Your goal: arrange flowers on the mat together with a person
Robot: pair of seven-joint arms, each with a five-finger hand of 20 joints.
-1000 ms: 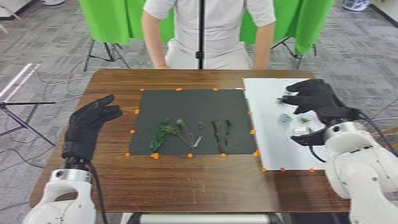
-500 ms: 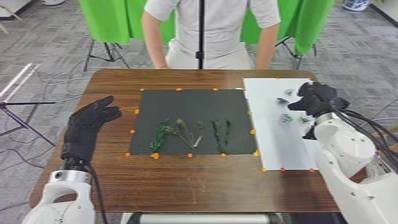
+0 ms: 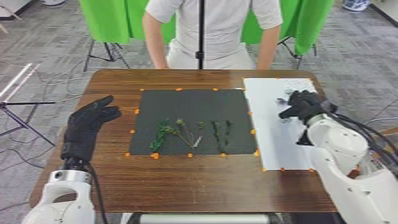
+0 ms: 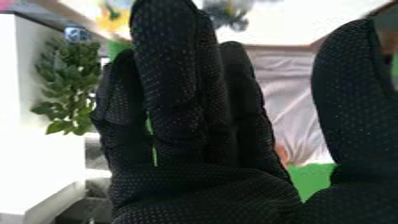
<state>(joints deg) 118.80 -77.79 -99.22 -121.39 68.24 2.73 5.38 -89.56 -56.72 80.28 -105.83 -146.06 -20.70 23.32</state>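
The right arm comes in from the lower right of the head view, its hand point(image 3: 309, 105) angled toward the upper left over the white sheet point(image 3: 282, 142). In the right wrist view that hand is partly open — fingers bent, the thumb a little apart from them.

The left hand point(image 3: 86, 122) is raised over the left side of the frame, fingers pointing toward the upper right and relaxed, the thumb apart.

In the head view, small bluish flowers point(image 3: 282, 101) lie on the white sheet near the right hand; whether one lies beneath the palm, I cannot tell. Green stems point(image 3: 161, 136) lie on the lower part of the dark mat point(image 3: 178, 106), in the middle of the frame, with orange bits point(image 3: 155, 156) around its edges.

The wrist view shows a leafy plant point(image 4: 67, 85) behind the fingers and — blurred, probably a flower — a bluish-grey clump point(image 4: 231, 14) near the fingertips.
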